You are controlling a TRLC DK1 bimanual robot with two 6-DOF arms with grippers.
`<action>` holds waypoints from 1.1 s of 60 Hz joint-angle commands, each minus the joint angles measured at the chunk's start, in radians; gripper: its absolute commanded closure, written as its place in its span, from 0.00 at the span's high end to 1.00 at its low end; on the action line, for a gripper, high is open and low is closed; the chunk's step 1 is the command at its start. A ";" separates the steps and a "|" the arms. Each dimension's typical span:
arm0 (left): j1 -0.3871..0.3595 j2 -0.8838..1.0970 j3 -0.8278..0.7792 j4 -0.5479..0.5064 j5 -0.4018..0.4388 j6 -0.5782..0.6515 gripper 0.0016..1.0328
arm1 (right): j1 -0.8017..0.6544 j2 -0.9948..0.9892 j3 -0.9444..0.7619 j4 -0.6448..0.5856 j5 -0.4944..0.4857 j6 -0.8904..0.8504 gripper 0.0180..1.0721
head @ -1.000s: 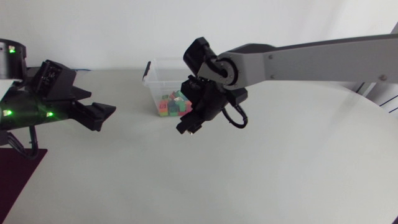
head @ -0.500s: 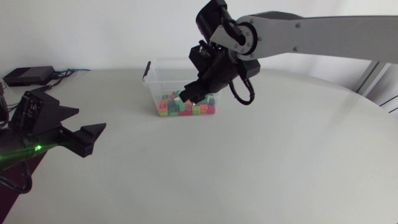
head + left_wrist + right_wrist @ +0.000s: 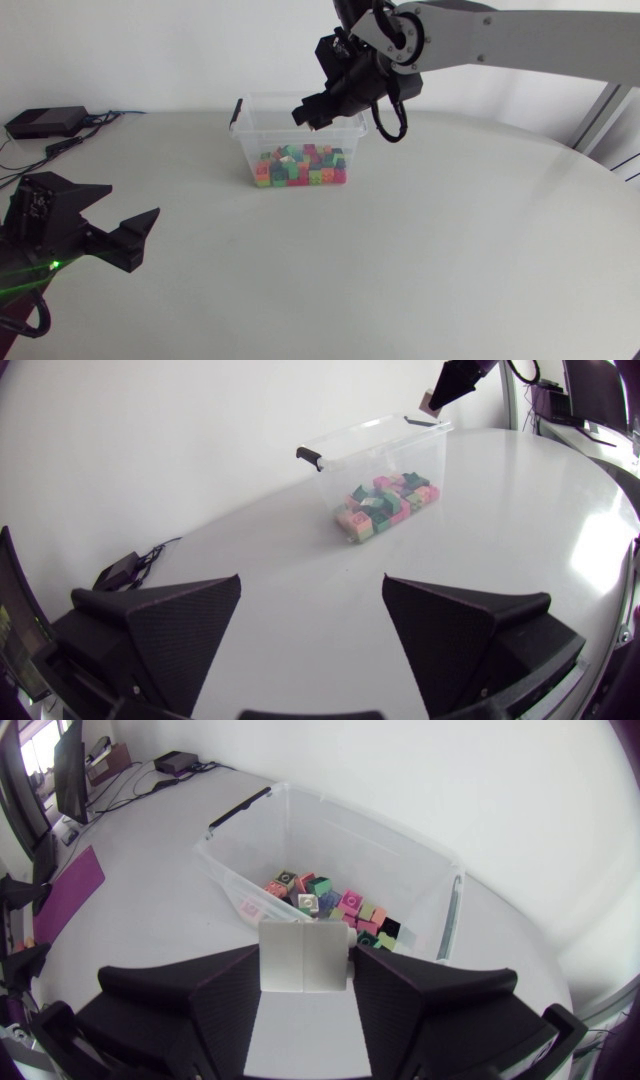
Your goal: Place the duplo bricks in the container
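Note:
A clear plastic container (image 3: 243, 133) stands at the back middle of the table, with several coloured duplo bricks (image 3: 300, 167) in its bottom. My right gripper (image 3: 312, 112) hangs at its near rim, shut on a pale grey brick (image 3: 303, 955) held between the fingers, above the bricks (image 3: 330, 905) in the container (image 3: 215, 845). My left gripper (image 3: 133, 199) is low at the table's left, open and with nothing in it. In the left wrist view the container (image 3: 320, 455) lies well ahead of the left gripper (image 3: 312, 580), and the right gripper (image 3: 455, 380) with its brick (image 3: 430, 402) hovers above it.
A black box with cables (image 3: 45, 122) lies at the table's back left corner. A purple mat (image 3: 70, 890) lies near the left edge. The white tabletop (image 3: 400, 260) stretches bare in front of and to the right of the container.
My right arm has risen and swung back from in front of the container to above it, brick still held. My left arm has drawn back and down towards the left edge.

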 commanded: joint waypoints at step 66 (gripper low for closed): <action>0.032 -0.233 -0.136 -0.001 -0.015 -0.035 0.95 | -0.056 0.244 0.235 0.118 0.062 0.044 0.29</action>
